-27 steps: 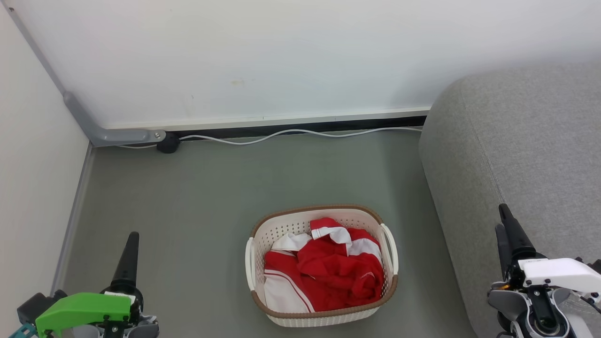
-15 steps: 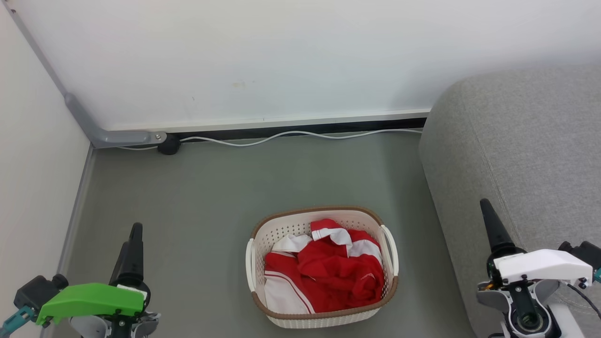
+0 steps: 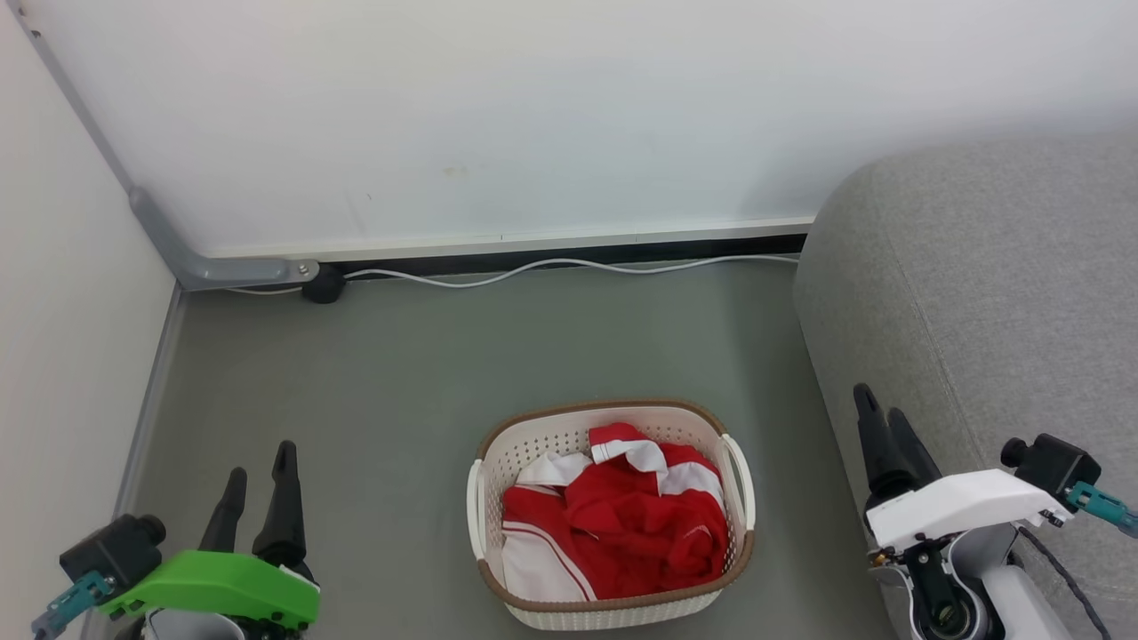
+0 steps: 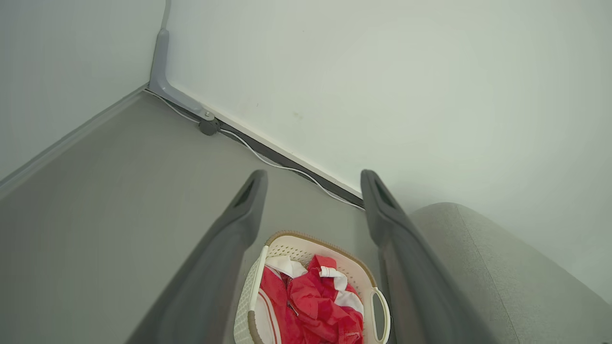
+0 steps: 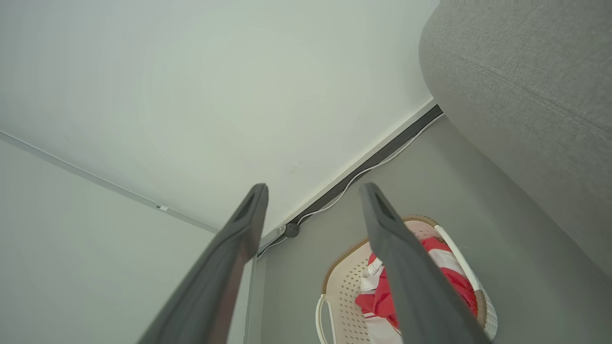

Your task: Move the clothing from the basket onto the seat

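Lying in the cream-white plastic basket with holes (image 3: 613, 409), on the grey floor (image 3: 400, 382) well away from its wall edge and near the big light-grey cloth seat (image 3: 996, 293), the soft red and white clothing (image 3: 640, 533) was bunched up. The left claw (image 3: 260, 462) and right claw (image 3: 877, 404) both hung spread wide, holding nothing. A pinch on one fold could let the rest fall, or lift the light basket too.
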Controlling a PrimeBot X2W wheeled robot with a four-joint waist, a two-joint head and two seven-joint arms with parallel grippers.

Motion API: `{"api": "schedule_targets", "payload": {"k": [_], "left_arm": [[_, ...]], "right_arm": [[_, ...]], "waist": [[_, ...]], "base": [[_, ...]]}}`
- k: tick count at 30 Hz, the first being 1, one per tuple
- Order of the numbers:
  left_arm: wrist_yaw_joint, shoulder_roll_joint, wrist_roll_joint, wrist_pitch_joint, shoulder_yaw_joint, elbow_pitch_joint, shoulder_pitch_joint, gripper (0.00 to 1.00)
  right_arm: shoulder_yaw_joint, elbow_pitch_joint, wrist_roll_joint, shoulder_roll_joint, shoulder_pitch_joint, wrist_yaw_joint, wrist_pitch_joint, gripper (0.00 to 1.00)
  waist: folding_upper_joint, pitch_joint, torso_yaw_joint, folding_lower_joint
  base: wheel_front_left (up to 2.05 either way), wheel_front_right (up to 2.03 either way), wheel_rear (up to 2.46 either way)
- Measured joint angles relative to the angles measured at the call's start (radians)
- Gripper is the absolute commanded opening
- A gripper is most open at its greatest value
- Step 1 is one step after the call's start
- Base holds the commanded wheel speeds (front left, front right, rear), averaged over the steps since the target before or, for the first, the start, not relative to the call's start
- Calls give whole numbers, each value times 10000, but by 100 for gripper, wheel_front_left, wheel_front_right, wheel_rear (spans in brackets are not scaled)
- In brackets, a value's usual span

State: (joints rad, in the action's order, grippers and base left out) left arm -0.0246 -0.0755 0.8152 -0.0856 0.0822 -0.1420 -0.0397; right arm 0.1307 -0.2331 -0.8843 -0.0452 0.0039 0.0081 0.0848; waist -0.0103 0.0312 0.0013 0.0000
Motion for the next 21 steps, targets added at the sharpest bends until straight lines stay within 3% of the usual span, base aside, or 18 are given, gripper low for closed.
{"api": "schedule_targets", "payload": {"k": [21], "left_arm": [[564, -96, -3283, -729, 600, 351, -383, 100]], "right_arm": [[999, 35, 2809, -86, 21, -428, 731, 100]], "waist": [[0, 122, -3, 0]], "base": [[0, 0, 0]]}}
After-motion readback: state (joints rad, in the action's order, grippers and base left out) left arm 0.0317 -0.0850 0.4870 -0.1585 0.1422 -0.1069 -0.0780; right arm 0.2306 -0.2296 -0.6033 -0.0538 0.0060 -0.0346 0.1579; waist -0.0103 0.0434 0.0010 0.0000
